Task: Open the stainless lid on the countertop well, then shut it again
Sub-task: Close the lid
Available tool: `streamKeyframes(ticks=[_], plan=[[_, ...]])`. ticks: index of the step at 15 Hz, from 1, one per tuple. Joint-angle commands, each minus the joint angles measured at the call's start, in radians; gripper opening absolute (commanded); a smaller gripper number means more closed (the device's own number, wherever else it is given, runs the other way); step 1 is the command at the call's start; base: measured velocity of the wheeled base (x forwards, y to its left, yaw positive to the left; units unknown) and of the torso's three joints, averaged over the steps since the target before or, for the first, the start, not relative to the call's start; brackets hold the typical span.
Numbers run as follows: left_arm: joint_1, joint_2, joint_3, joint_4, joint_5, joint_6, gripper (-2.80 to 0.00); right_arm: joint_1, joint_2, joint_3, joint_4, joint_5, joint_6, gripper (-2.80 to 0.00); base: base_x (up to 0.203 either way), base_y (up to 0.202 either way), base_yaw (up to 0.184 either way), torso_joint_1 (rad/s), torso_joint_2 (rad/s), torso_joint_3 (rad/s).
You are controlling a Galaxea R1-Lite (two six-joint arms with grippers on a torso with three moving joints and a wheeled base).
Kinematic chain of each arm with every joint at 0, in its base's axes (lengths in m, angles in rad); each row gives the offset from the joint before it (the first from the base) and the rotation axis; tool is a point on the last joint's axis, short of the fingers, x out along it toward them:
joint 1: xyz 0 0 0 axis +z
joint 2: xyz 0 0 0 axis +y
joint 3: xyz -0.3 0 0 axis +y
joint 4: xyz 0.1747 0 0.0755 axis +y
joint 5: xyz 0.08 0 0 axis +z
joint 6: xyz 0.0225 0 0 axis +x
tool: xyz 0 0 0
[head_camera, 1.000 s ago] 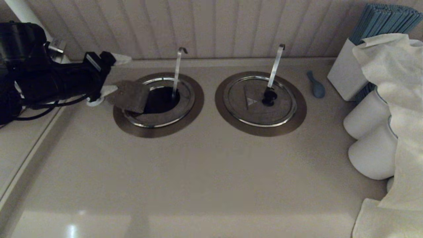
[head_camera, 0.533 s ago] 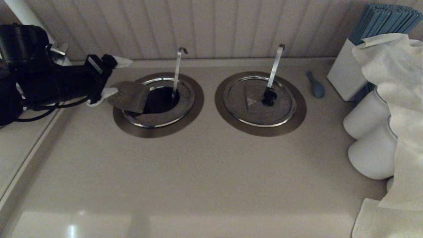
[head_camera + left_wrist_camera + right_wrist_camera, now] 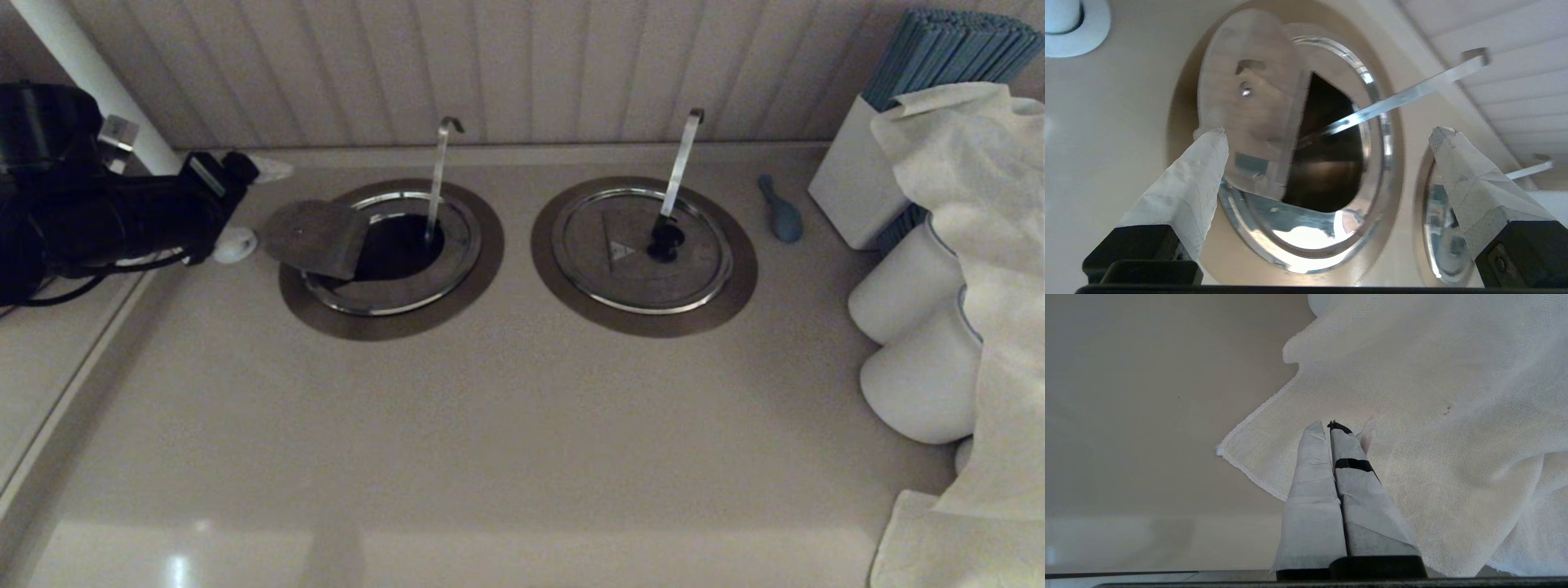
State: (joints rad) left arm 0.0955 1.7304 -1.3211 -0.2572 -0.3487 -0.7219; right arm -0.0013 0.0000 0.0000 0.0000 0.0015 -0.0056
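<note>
The stainless lid (image 3: 384, 290) on the left countertop well (image 3: 384, 327) has its hinged flap (image 3: 314, 237) folded back to the left, showing the dark hole. The flap's underside (image 3: 1249, 102) faces up, and the black knob is hidden. The thin curl-hooked ladle handle (image 3: 438, 180) rises from the hole, also plain in the left wrist view (image 3: 1404, 94). My left gripper (image 3: 255, 206) is open just left of the flap, holding nothing (image 3: 1329, 132). My right gripper (image 3: 1329, 424) is shut and empty over a white cloth (image 3: 1433, 416).
The twin lid (image 3: 620, 278) with its black knob (image 3: 665, 239) and flat slanted handle lies closed to the right. A blue utensil (image 3: 780, 211), a white box of blue sticks (image 3: 853, 192), white jars (image 3: 906, 298) and the draped cloth (image 3: 980, 245) crowd the right side.
My left gripper has drawn back to the left, away from the flap it was touching. The flap still lies folded back over the collar.
</note>
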Motion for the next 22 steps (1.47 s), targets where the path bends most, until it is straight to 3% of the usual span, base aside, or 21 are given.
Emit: streamKeyframes(ticks=[1, 13, 22], plan=[[0.002, 0.030, 0.002, -0.002, -0.001, 0.003, 0.00, 0.000, 0.000, 0.000, 0.000, 0.000, -0.001, -2.80, 0.000, 0.000, 0.000, 0.000, 0.00, 0.000], [0.005, 0.082, 0.000, -0.011, 0.004, 0.015, 0.00, 0.000, 0.000, 0.000, 0.000, 0.000, -0.001, -2.80, 0.000, 0.000, 0.000, 0.000, 0.00, 0.000], [-0.017, 0.065, -0.009, -0.013, -0.010, -0.032, 0.00, 0.001, 0.000, 0.000, 0.000, 0.000, -0.001, -2.80, 0.000, 0.000, 0.000, 0.000, 0.00, 0.000]])
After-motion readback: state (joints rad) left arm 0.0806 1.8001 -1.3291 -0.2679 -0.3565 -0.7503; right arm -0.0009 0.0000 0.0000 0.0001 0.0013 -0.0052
